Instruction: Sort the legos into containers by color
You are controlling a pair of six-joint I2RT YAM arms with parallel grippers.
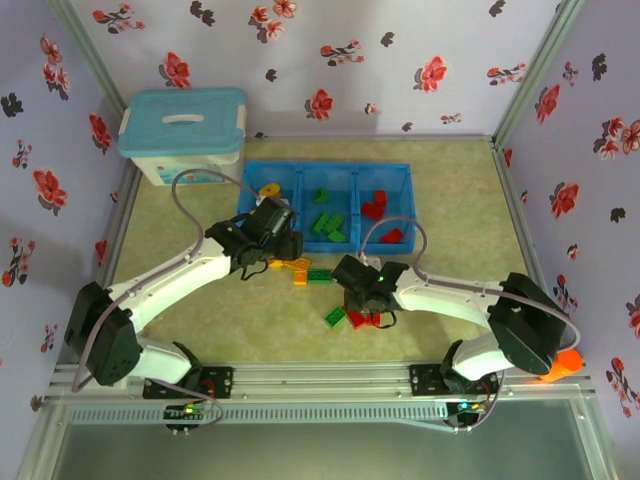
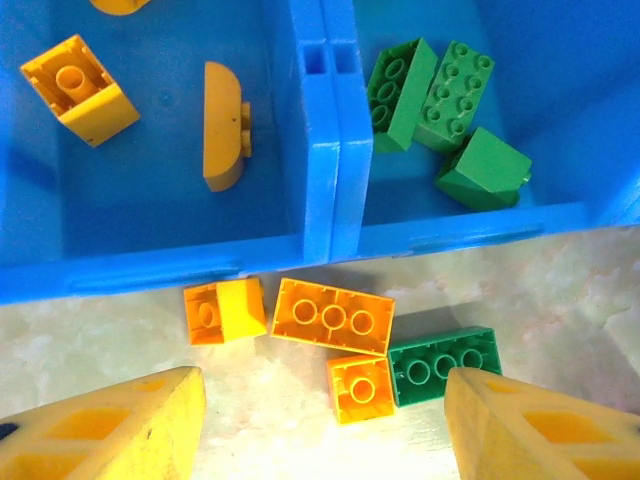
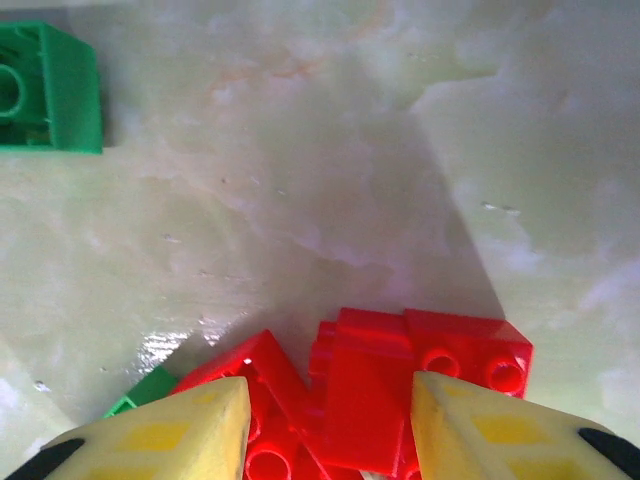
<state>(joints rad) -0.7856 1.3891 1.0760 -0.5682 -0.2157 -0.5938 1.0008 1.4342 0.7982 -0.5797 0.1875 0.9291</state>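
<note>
Beside the blue tray (image 1: pixel 325 166), three orange legos (image 2: pixel 333 317) and a green lego (image 2: pixel 443 365) lie on the table. My left gripper (image 2: pixel 322 380) hangs open well above them, one finger at each side. The tray's left compartment (image 2: pixel 160 215) holds orange bricks, the middle one (image 1: pixel 325 212) green, the right one (image 1: pixel 385 215) red. Nearer the front, my right gripper (image 3: pixel 330 385) is down on a small heap of red legos (image 3: pixel 365 400). Its jaws are narrowed around a sloped red brick with thin gaps still showing. A green lego (image 3: pixel 50 90) lies apart, and another green one (image 1: pixel 335 317) lies beside the heap.
A white storage box (image 1: pixel 185 130) with a pale-blue lid stands at the back left, close to the tray's left end. Flowered walls close in the table on three sides. An orange object (image 1: pixel 567 362) sits by the right arm's base.
</note>
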